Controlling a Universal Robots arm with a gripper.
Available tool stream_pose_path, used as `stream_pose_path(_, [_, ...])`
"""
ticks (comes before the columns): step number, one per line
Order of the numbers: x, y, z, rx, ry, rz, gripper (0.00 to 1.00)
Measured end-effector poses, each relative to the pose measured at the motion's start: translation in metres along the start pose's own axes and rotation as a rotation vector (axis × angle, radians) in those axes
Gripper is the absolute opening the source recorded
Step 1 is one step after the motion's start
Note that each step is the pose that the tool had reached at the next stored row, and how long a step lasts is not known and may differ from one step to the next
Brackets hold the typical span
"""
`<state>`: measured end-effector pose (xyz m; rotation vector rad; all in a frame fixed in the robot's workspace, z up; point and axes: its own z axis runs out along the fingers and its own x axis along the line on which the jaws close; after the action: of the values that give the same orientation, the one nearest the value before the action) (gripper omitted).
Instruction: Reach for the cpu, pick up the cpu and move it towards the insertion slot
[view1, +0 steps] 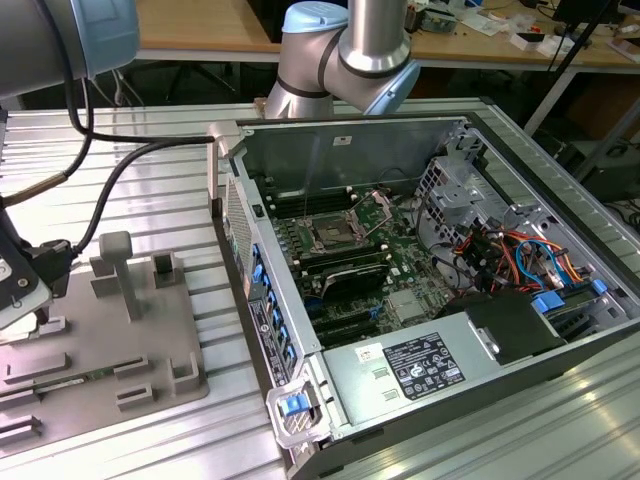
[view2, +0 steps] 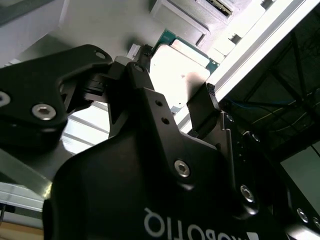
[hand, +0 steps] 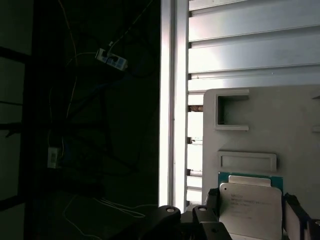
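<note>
- In both wrist views, the small flat square cpu with a pale silvery top and green rim sits between the two black fingers of the tool.
- Tool state: narrow, holding the cpu. Both fingers look to be against opposite edges of the chip.
- In the first wrist view, the cpu is over the flat grey plastic fixture plate, just beside a shallow rectangular recess. It is lifted.
- In the exterior view, the square metal-framed insertion slot with a dark centre lies well apart from the fixture plate, towards the exterior view's right.
- The open grey metal computer case holds the green motherboard with the slot, a bundle of red, blue and orange cables, and a silver metal box bearing a black label sticker.
- The case and plate stand on the slatted aluminium table.
- The cpu's near edge is cut off in the first wrist view, and the tool body covers part of it in the second wrist view.
- The area past the table edge is dark and hard to make out.
</note>
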<state>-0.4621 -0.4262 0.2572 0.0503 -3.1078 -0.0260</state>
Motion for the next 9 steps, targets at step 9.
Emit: stream_pose_path(9, [0.0003,0.0002,-0.0108,0.0,0.0,0.0,0.55])
